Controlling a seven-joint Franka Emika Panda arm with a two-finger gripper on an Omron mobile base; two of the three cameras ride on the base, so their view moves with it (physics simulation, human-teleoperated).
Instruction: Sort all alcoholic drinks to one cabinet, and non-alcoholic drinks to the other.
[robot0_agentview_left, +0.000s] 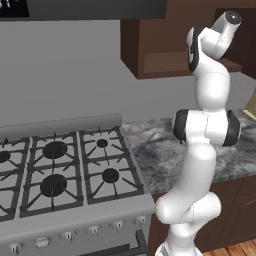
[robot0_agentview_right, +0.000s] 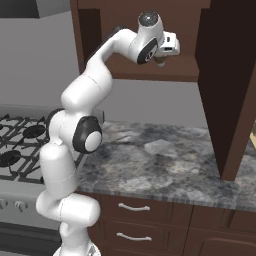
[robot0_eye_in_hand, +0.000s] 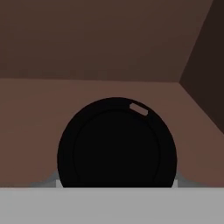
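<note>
The coffee cup's round dark lid sits close under the hand camera and hides the fingertips. In the right base view my gripper reaches into the open dark brown wall cabinet. A bit of the tan cup shows under the hand, just above the cabinet's floor board. The jaws stand closed on the cup's sides. The cabinet's plain brown floor and back wall lie around the lid. In the left base view the arm's wrist is raised in front of the same cabinet.
The cabinet's open door hangs down at the right, close to the hand. Below lie a grey stone counter and drawers. A gas stove stands to the left under a grey range hood.
</note>
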